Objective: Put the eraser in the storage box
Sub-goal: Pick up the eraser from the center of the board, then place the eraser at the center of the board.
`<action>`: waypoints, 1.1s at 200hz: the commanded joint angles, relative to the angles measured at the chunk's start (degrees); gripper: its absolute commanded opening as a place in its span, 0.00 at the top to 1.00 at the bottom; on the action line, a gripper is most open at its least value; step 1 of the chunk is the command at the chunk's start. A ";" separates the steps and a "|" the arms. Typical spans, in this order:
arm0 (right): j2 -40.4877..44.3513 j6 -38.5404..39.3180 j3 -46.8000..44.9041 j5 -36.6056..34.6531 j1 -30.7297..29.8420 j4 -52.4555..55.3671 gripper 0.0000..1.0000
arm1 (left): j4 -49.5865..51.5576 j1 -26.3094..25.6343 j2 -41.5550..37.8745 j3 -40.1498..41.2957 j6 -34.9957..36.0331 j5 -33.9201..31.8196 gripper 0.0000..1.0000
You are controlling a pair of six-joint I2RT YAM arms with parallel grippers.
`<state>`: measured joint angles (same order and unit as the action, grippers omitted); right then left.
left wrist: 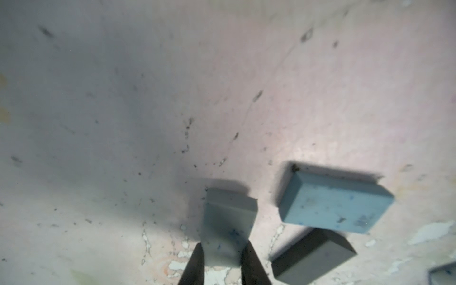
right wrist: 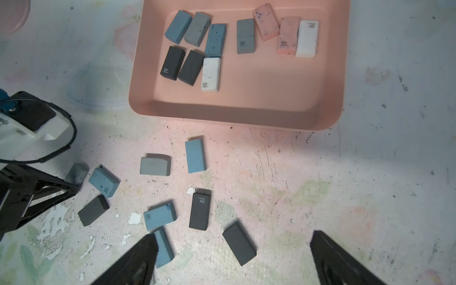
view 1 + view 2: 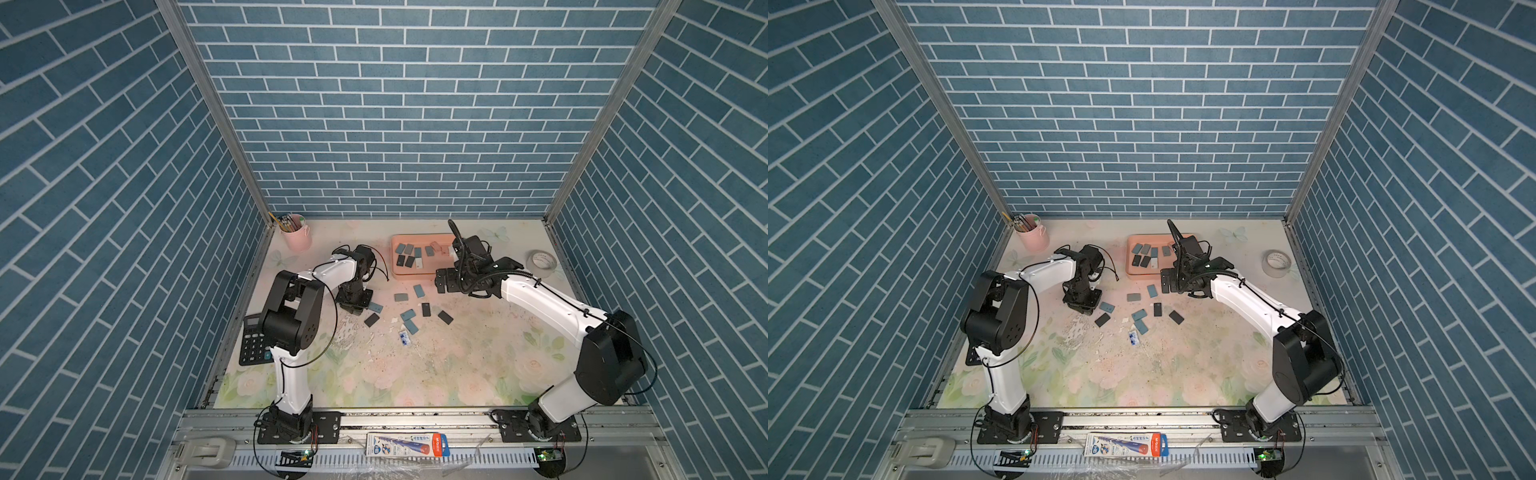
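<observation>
1. Left tool: my left gripper (image 1: 223, 256) is clamped on the grey-blue eraser (image 1: 228, 222). The fingers (image 1: 195, 266) press its two long sides at the end nearest the wrist, and most of the block juts out past the tips.
2. Right tool: my right gripper (image 2: 234, 235) stands wide apart and holds nothing. It hangs over the loose erasers in front of the storage box (image 2: 234, 121).
3. Location: the grey-blue eraser is at the left edge of the loose scatter, well apart from the storage box. I cannot tell whether it rests on the table (image 1: 98, 98) or is just clear of it.
4. Neighbours: a blue eraser (image 1: 335, 204) lies just beside the held one, and a dark eraser (image 1: 313, 256) lies near it. Neither touches the held one.
5. Recommendation: I would lift straight up before travelling sideways, so the overhanging end does not sweep those two along.
6. Route: my right arm sits at the box's near right side. I judge the left side of the near rim to be the safest way in.
7. Placement: several erasers already fill the far half of the box, while the near right part of its floor is bare. That bare patch is where I would set this one down.
8. Risk: held by one end, the rubber may pivot between the pads. I would keep the wrist level and let go low over the floor rather than drop it.
</observation>
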<state>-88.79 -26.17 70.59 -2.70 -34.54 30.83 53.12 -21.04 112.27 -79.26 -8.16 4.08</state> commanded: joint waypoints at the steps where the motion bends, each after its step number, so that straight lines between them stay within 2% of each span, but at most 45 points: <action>1: 3.28 -1.63 -0.14 0.02 1.36 1.06 0.01 | 2.50 -0.21 -0.58 -4.49 -1.26 2.29 0.77; 34: 5.07 -1.34 0.25 1.09 4.19 2.00 0.01 | 5.73 -1.35 -1.10 -12.74 -2.00 1.95 0.77; 59: 5.56 -1.34 0.99 1.69 6.24 2.44 0.01 | 8.06 -3.27 0.97 -22.46 -1.43 1.07 0.76; 108: 5.81 -1.34 2.25 3.31 10.04 3.35 0.01 | 13.68 -7.62 13.57 -47.17 -1.54 2.00 0.76; 137: 6.61 -1.58 1.79 3.99 12.19 3.80 0.01 | 13.56 -9.81 20.44 -58.51 -2.70 2.21 0.76; 182: 8.27 -1.85 -0.33 4.72 14.87 4.25 0.01 | 0.92 -11.12 26.32 -60.41 -12.21 8.21 0.76; 220: 9.56 -2.28 -2.69 5.12 16.39 4.12 0.01 | -5.48 -12.31 31.78 -61.53 -19.26 11.99 0.75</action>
<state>-80.95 -26.74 69.47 1.72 -18.96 33.50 53.32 -32.34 140.75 -139.00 -21.04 12.38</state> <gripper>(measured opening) 0.987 0.248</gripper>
